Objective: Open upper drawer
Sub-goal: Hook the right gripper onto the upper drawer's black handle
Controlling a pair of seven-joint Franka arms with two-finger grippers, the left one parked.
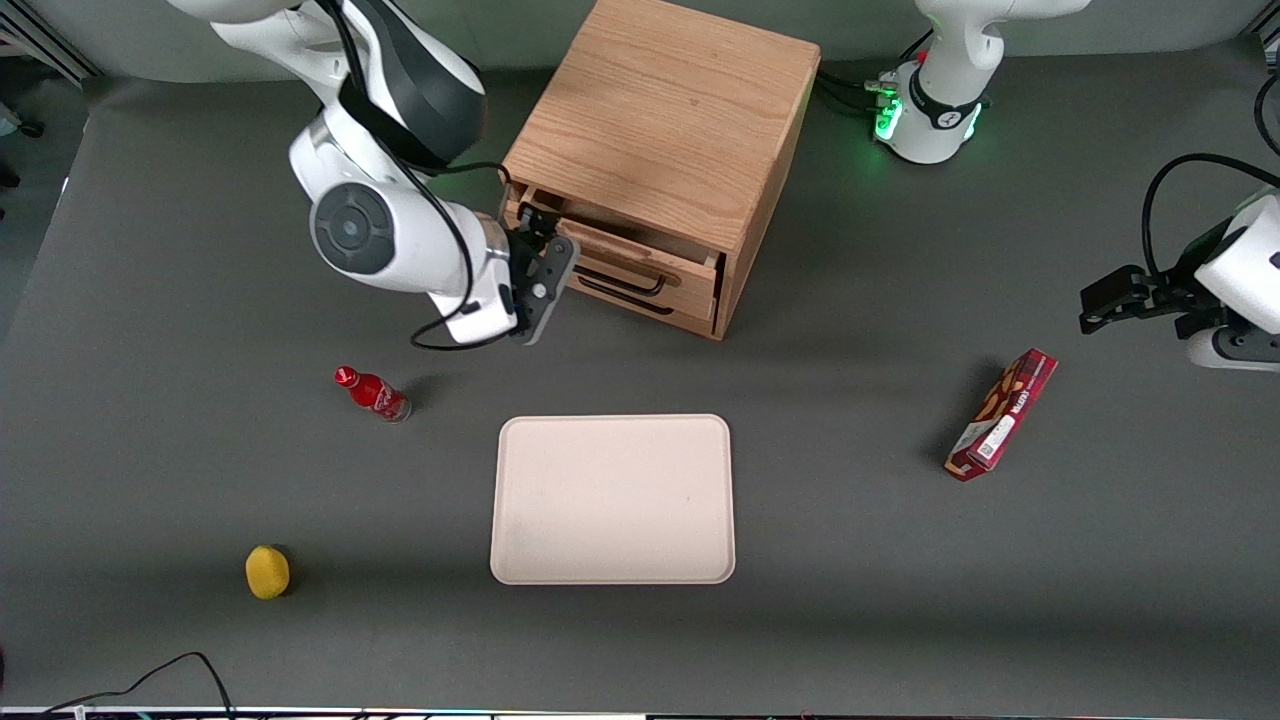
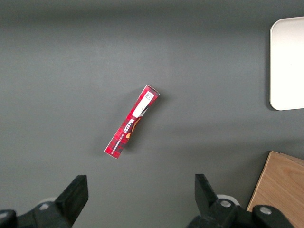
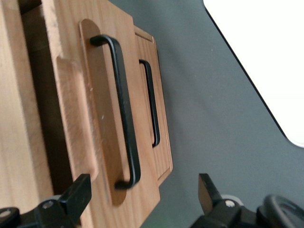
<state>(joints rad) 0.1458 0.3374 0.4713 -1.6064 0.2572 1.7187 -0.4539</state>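
There is print on the red snack box (image 1: 1002, 414), too small to read, lying well off toward the parked arm's end of the table from the gripper (image 1: 540, 275), whose fingers (image 3: 78, 194) stand apart and grip nothing. A red bottle (image 1: 372, 393), a cream tray (image 1: 613, 499) and a yellow lemon (image 1: 267, 572) lie nearer the front camera than the fingers. The upper drawer (image 1: 640, 262), just beside the fingertips, is pulled partly out of the oak cabinet (image 1: 665, 130), above the lower drawer (image 1: 655, 302), its front and black handle (image 3: 123, 114) running crosswise before the open fingers.
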